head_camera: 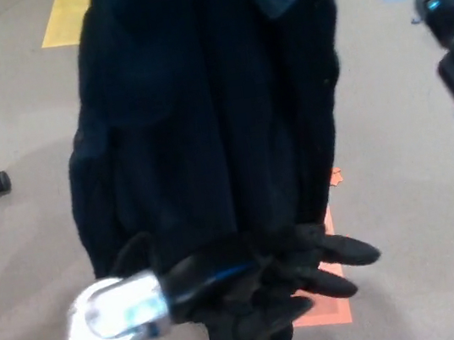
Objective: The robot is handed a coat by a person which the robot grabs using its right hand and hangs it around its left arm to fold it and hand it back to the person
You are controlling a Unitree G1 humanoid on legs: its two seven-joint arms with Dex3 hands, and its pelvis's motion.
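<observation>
The dark coat point(203, 122) is held up from above and hangs down against the left hand point(286, 279). Its fingers point(350, 250) are spread wide and nothing is gripped. Of the right arm point(448, 0) only a part is seen; its hand is hidden. The coat is not yet folded or given back.

Readable text, labels, numbers: none.
Coat point(203, 122), yellow floor marking point(68, 18) and orange floor marking point(332, 312) are plain, without legible lettering; the left robot hand point(287, 285) shows no marking clear enough to read.
</observation>
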